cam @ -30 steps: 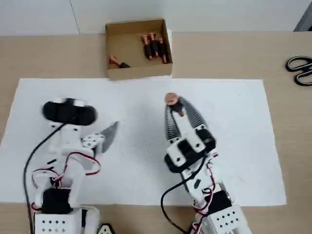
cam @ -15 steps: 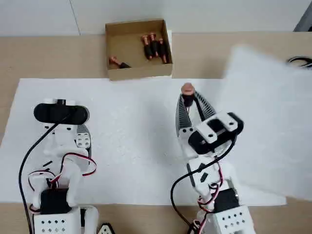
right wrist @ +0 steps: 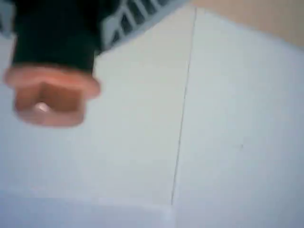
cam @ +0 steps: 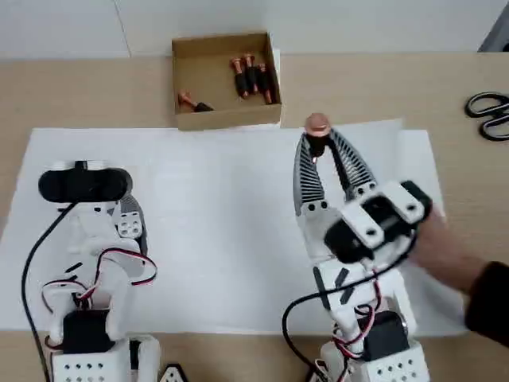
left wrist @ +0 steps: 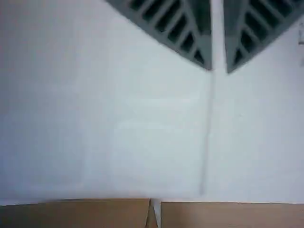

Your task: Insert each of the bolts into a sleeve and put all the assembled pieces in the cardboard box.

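Note:
My right gripper is shut on an assembled piece, a copper bolt in a black sleeve, held over the far edge of the white paper, to the right of the cardboard box. In the right wrist view the copper bolt head sits at the left under the black sleeve. Several assembled pieces lie in the box. My left gripper is shut and empty over bare paper, pulled back at the left.
A person's hand rests on the paper's right side, beside my right arm. Scissors lie at the table's far right. A tan strip shows past the paper's edge in the left wrist view.
My right gripper has carried the piece farther away and to the right. The paper's right side was lifted and laid flat again, and a hand appeared. My left arm drew back leftward.

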